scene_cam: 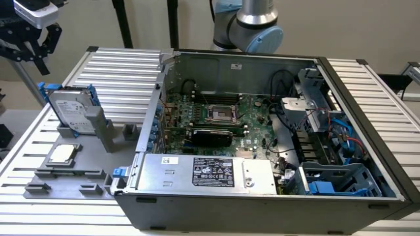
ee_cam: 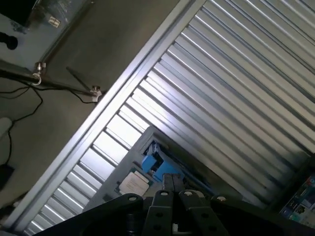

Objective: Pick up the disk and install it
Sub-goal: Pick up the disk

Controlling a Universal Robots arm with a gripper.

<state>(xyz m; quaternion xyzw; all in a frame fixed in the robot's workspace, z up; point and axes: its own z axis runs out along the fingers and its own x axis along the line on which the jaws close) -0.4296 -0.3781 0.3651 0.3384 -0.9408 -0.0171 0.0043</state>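
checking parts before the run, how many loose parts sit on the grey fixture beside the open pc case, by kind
disk, standing upright: 1
square silver chip, lying flat: 1
total: 2

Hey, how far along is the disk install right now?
Nothing looks done yet: the disk stands upright in its grey holder, outside the open computer case. In hand: the gripper hangs above the disk, apart from it. Left: both the pickup and the install; the blue drive cage in the case looks empty.
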